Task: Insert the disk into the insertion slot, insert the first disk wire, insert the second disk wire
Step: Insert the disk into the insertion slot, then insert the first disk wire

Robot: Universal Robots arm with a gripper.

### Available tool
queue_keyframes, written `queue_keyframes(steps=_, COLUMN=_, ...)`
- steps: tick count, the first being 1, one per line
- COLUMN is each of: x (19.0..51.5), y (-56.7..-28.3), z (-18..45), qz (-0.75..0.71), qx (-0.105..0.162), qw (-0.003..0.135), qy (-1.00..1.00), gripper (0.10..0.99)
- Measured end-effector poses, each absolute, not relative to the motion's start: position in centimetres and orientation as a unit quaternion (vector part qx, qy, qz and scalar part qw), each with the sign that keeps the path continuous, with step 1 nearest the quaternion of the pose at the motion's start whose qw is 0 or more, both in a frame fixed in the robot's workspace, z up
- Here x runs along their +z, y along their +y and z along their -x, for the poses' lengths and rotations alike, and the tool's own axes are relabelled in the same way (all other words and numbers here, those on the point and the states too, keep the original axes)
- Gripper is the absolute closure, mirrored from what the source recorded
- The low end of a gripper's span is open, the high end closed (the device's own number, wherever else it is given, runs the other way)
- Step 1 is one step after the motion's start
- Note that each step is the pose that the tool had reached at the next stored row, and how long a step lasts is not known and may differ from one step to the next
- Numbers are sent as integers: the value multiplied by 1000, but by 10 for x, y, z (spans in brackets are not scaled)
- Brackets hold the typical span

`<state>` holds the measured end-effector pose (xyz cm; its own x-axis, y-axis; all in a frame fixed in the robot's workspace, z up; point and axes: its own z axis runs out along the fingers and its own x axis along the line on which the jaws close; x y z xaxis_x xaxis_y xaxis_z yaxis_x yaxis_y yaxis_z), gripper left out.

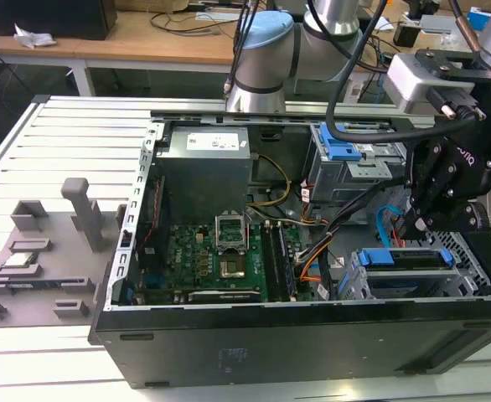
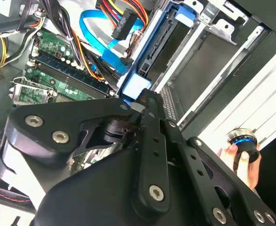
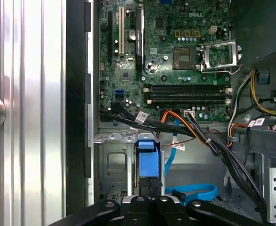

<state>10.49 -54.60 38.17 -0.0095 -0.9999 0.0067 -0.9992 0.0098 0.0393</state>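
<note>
**Operator:** State the position of the disk.

**Inspector:** The disk (image 1: 400, 256), a flat silver rectangular hard drive framed by a bright blue plastic carrier, sits inside the insertion slot (image 1: 364, 287), a low silver-grey bay of perforated sheet metal. The bay occupies the corner of the open black computer case (image 1: 312, 352) at the exterior view's right, near the taller grey cage (image 1: 346, 172) with a blue clip.

**Operator:** State the condition of the gripper.

**Inspector:** The black two-finger gripper (image 3: 155, 187) is narrow. In the first wrist view its jaws stand drawn together, closed on themselves rather than on any part. The tip stands right at the blue end of the carrier. Whether it actually touches cannot be told.

**Operator:** State the condition of the wires.

**Inspector:** The blue flat cable (image 3: 194, 192) curls on the case floor beside the bay, and its black end lies apart from the disk. In the second wrist view the black plug (image 2: 124, 23) on red, yellow and black wires hangs close to that cable, also apart from the disk.

**Operator:** List the remaining items.

**Inspector:** The green motherboard (image 1: 220, 260) lies flat inside the case. A person's hand (image 2: 237, 157) rests on a round silver knob (image 2: 241, 137) with a blue ring, on the ribbed aluminium table (image 1: 78, 134) beside the case.
</note>
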Motion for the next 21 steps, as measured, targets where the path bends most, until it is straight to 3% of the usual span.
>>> queue_keyframes(steps=10, x=380, y=-545, z=-125, qz=-704, qx=-12, qw=18, qy=-710, gripper=980)
queue_keyframes(steps=21, x=369, y=-502, z=-149, qz=-703, qx=-12, qw=19, qy=-710, gripper=980)
